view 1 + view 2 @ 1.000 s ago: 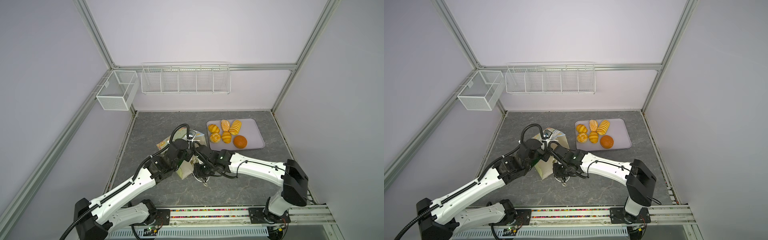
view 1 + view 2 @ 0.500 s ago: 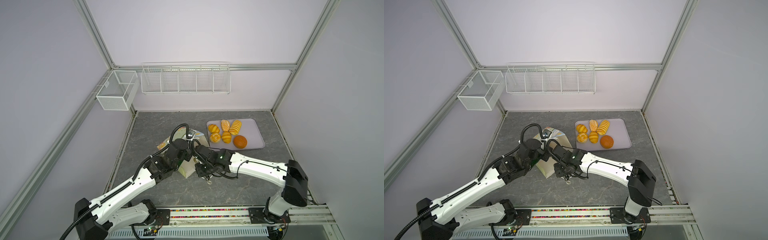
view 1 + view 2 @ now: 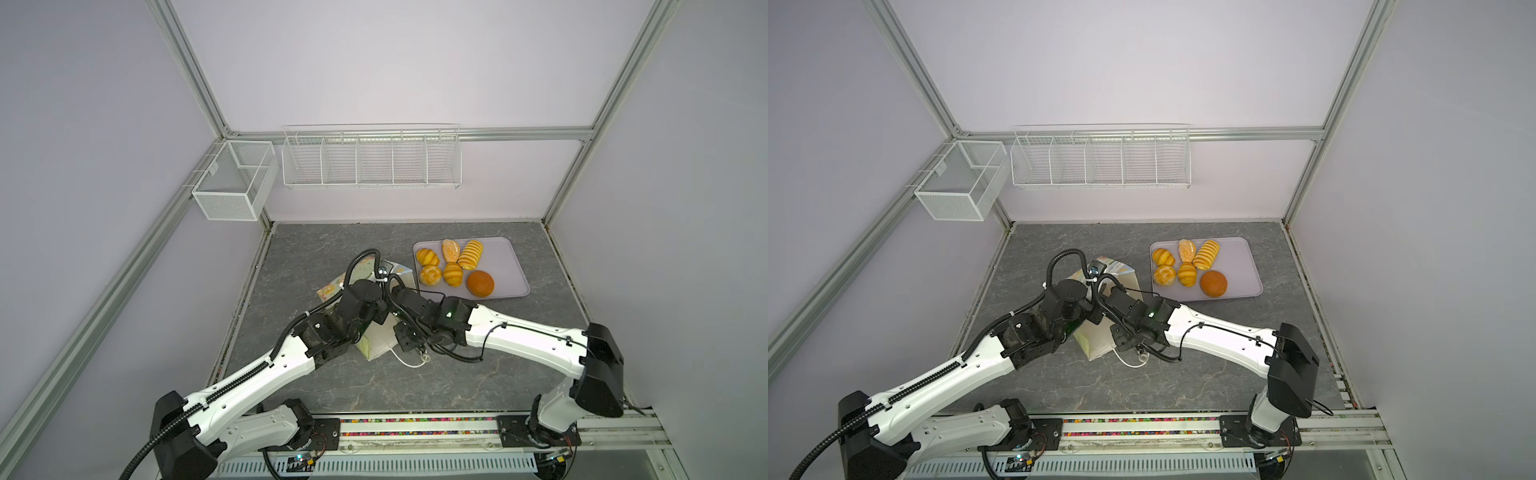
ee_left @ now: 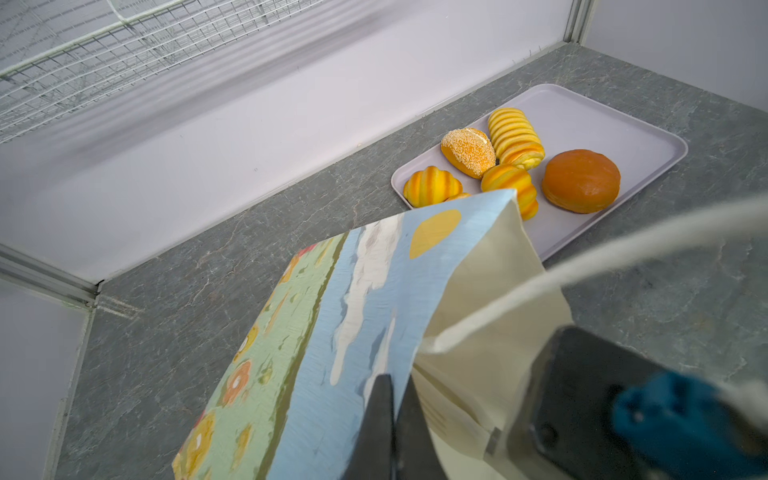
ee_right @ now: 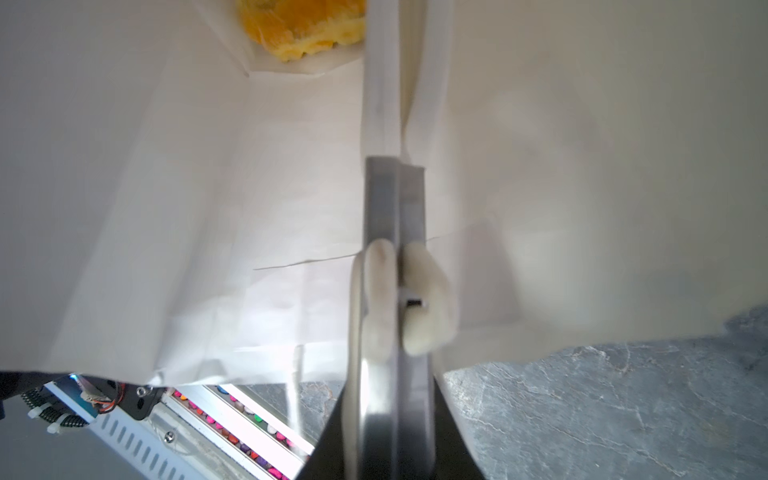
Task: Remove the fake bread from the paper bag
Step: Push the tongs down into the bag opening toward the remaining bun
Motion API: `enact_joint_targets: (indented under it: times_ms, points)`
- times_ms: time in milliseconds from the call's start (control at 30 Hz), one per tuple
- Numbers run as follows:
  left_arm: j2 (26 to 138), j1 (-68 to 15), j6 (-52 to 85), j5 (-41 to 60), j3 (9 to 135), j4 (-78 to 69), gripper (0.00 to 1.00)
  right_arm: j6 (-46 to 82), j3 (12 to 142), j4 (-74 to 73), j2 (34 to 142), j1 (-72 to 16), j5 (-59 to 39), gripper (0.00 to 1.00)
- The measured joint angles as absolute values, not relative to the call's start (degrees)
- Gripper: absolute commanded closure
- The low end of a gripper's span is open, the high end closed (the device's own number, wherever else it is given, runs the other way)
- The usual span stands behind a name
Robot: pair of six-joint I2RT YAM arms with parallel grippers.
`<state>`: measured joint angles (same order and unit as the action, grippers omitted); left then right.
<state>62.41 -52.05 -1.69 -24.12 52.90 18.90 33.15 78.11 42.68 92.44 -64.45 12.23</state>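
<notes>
The paper bag (image 3: pixel 374 344) (image 3: pixel 1096 347) lies tilted on its side mid-table, its bottom away from the lilac tray (image 3: pixel 507 266) and its blue-sky face (image 4: pixel 374 282) up. My left gripper (image 4: pixel 395 399) is shut on the edge of that printed wall. My right gripper (image 5: pixel 397 164) is shut on the bag's white rim beside the cord knots (image 5: pixel 424 299). One piece of fake bread (image 5: pixel 303 29) sits deep inside at the bag's bottom. Several more pieces of fake bread (image 3: pixel 452 274) (image 4: pixel 579 180) rest on the tray. In both top views the two wrists hide the fingertips.
A white cord handle (image 3: pixel 409 363) trails onto the table in front of the bag. A wire rack (image 3: pixel 370 162) hangs on the back wall and a mesh box (image 3: pixel 232 183) on the left wall. The arms' base rail (image 3: pixel 415 428) runs along the front edge.
My right wrist has shifted slightly over the bag's mouth and its jaws have closed on the rim. The left arm and the bag have barely moved.
</notes>
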Motion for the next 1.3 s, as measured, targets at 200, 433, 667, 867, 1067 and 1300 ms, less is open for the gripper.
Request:
enact_joint_targets:
  times_ms: [200,433,667,867,1067,1300]
  points:
    - [62.59,-52.1,-1.06,-23.7,52.9,18.5,1.0,33.98,78.35,43.24,92.36,-64.23,9.02,0.93]
    - [62.24,-52.07,-0.36,-23.24,52.9,18.83,1.0,40.64,78.87,41.45,93.32,-63.88,-0.08,0.86]
    - [60.64,-52.16,-0.19,-22.17,52.45,19.73,1.0,46.54,79.68,36.51,96.05,-60.8,-6.26,0.84]
    - [59.18,-52.07,0.4,-21.8,52.12,20.91,1.0,50.22,80.88,33.71,100.03,-59.7,-8.91,0.75]
    - [59.18,-51.7,1.15,-21.87,52.12,21.98,1.0,53.3,81.84,31.35,102.04,-59.31,-11.14,0.67]
    - [59.13,-51.59,1.8,-22.09,52.07,21.98,1.0,56.45,82.04,28.95,103.42,-58.85,-12.49,0.62]
